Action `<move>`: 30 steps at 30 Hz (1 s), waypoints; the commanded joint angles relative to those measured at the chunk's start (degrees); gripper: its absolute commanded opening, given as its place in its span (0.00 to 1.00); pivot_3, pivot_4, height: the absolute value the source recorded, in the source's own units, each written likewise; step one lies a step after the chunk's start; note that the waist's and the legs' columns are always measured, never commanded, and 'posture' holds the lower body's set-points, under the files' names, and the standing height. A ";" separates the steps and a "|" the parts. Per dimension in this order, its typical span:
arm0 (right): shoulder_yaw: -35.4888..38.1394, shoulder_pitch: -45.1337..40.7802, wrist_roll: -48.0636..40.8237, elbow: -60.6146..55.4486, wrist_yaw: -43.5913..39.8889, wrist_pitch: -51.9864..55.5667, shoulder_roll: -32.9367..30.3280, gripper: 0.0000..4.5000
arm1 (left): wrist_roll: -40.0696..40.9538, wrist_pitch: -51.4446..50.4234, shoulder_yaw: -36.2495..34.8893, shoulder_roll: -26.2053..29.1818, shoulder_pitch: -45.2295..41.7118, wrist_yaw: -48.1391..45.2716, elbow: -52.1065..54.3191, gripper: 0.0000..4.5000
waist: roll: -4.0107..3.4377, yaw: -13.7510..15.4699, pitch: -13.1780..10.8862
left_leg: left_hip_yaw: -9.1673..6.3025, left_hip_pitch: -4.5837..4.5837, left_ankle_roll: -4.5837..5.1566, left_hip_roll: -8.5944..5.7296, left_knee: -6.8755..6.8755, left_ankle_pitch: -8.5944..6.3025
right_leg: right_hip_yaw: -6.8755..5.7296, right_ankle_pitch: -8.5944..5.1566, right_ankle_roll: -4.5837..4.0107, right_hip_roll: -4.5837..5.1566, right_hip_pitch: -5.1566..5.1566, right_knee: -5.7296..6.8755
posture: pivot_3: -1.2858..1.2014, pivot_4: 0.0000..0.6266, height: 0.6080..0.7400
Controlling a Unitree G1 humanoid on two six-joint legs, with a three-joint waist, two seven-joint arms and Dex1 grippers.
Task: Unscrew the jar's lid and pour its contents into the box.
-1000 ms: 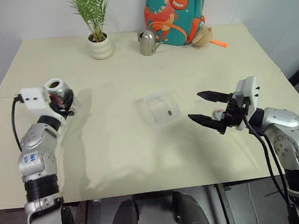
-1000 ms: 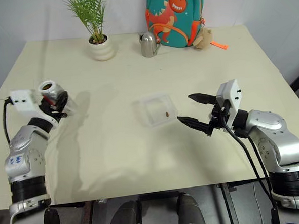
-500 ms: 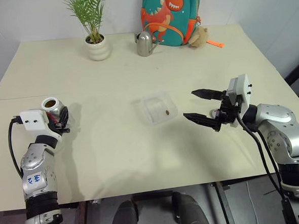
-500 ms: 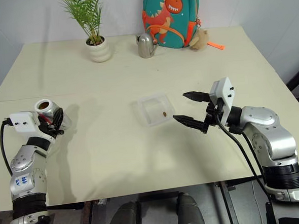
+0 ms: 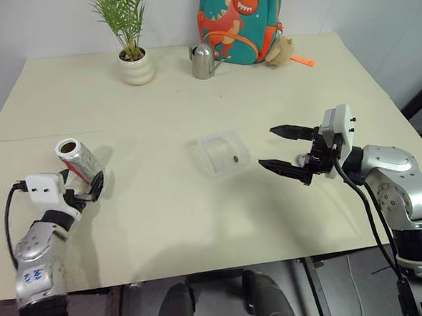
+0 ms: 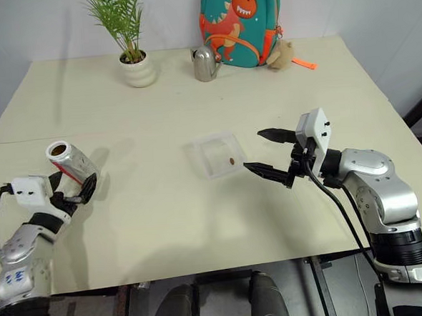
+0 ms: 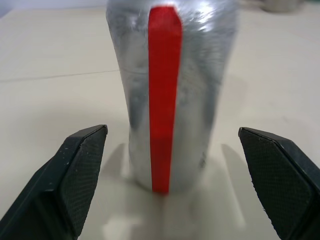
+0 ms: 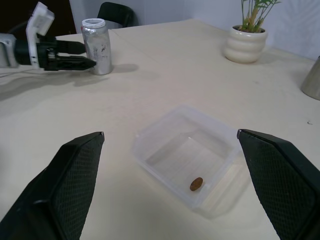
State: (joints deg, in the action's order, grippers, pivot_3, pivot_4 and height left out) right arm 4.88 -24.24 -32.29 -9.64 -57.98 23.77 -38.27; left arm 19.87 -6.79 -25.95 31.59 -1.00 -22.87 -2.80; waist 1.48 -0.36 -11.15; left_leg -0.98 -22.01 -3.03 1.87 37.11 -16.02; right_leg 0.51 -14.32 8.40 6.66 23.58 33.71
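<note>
Both eye views look forward and down over the table [image 5: 165, 225] from the head. The left wrist view sits close behind the jar [image 7: 170, 95]. The right wrist view faces the box [image 8: 187, 155], with the jar beyond.

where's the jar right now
The jar stands lidless at the table's left edge, between the open left gripper's fingers, left of the box.
</note>
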 commanded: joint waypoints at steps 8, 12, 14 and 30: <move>2.79 1.19 -1.72 -0.87 -3.05 -0.72 -2.38 1.00 | -1.41 13.87 -5.89 15.04 10.56 -20.68 -3.99 1.00 | 0.00 0.27 0.00 | 0.02 0.00 0.00 0.05 0.00 -0.01 | -0.06 -0.44 -1.00 0.02 0.01 -0.11 | 0.52 0.24 1.00; 3.53 2.01 -1.09 -0.79 -3.39 -1.25 -3.55 1.00 | -0.17 16.36 -2.45 16.41 10.39 -26.65 1.91 1.00 | 0.04 0.27 0.02 | 0.08 -0.02 -0.01 0.06 0.00 -0.02 | -0.06 -0.39 -1.04 0.06 0.00 -0.19 | 0.52 0.24 1.00; 4.14 2.69 -0.89 -0.80 -3.59 -1.61 -4.06 1.00 | 1.13 14.79 1.32 15.60 8.29 -28.23 6.46 1.00 | 0.04 0.36 0.02 | 0.10 -0.03 -0.04 0.06 -0.01 -0.04 | -0.06 -0.39 -1.03 0.08 0.00 -0.21 | 0.52 0.24 1.00; 8.57 4.36 -0.94 0.32 -3.39 -1.57 -7.78 1.00 | 4.39 5.29 16.05 11.42 -13.11 -33.27 8.96 1.00 | 0.03 0.03 0.02 | 0.10 0.03 -0.03 0.13 0.01 -0.04 | -0.05 0.08 -0.16 -0.06 0.01 -0.09 | 0.52 0.24 1.00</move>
State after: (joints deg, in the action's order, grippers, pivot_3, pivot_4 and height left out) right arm 11.73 -20.61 -32.70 -7.08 -61.43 22.62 -45.18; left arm 23.19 -1.26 -9.99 43.38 -13.68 -55.54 6.06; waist 1.51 -0.33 -11.13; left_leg -0.88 -21.98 -3.04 2.00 37.11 -16.06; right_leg 0.47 -14.24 8.24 6.60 23.59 33.61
